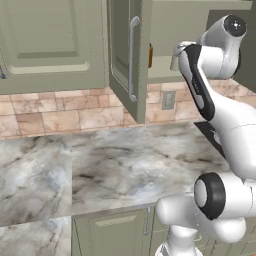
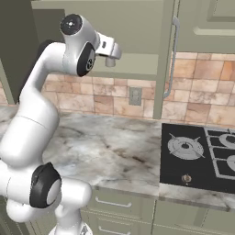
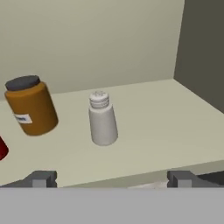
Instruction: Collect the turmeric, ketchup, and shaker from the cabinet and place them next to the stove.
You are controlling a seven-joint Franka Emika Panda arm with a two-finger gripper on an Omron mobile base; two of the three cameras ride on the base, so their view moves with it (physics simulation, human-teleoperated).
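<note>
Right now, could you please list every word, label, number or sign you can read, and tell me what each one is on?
No text can be read.
The turmeric carries a small white label with dark marks, too blurred to read.
The shaker shows no print.

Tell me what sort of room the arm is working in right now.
A rendered kitchen, most likely: a veined marble counter carries a black cooktop with grey burner grates, a sage-green wall cabinet hangs open above, and its shelf holds a small pale grey shaker and an orange-brown jar.

Upright shaker (image 3: 103,119), turmeric (image 3: 31,106), ketchup (image 3: 2,148) on cabinet (image 3: 144,118) shelf.
</note>
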